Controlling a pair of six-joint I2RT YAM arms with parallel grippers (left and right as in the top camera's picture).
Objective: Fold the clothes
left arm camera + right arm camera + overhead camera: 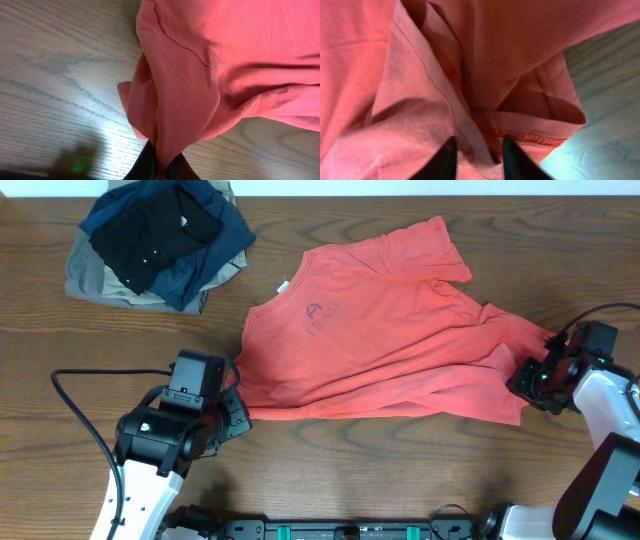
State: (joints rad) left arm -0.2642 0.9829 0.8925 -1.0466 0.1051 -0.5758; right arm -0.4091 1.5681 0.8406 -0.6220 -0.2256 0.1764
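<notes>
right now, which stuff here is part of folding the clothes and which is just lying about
Part of the job:
coral-red T-shirt, spread out, logo side up
left fingers, pinching its edge
right fingers, at its other end

Just lying about:
pile of dark and khaki garments, far left corner, apart from the shirt

left gripper: clamped, right gripper: still closing

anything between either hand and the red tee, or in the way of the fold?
Nothing visible. The left hand pinches the T-shirt at its lower-left corner; the right hand has its right edge between its fingers, not yet clamped. The pile of dark garments lies at upper left, apart from it.
</notes>
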